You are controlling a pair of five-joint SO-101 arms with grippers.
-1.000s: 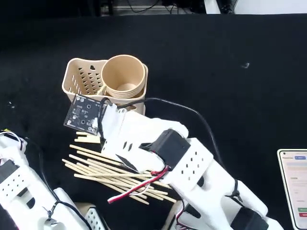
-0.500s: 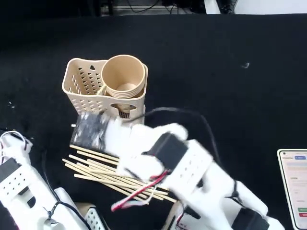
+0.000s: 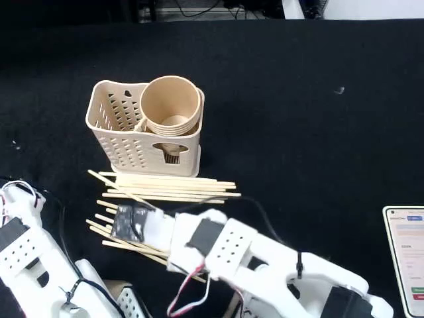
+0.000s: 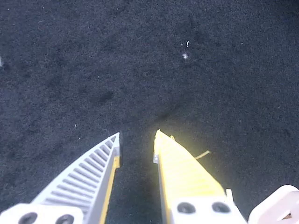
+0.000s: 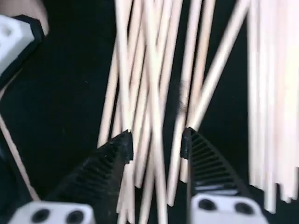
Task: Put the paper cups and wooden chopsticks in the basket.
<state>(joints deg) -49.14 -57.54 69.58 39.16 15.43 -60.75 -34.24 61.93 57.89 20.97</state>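
Black-clothed, the surface [image 3: 318, 132] carried loose wooden chopsticks [image 5: 150, 93] near its front edge, where the right jaws, spread astride several crossed sticks, seemed likely to pinch a tangle and scatter it short of the basket [image 3: 109, 136] holding the paper cups [image 3: 171, 103], while the left jaws hung spread over bare cloth.

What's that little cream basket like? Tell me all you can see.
The basket looks like cream plastic, boxy and open-topped, its walls pierced with rows of holes and a cut-out in the near wall. It stands upright on the black table. A stack of paper cups sits in one end; loose chopsticks lie just before its base.
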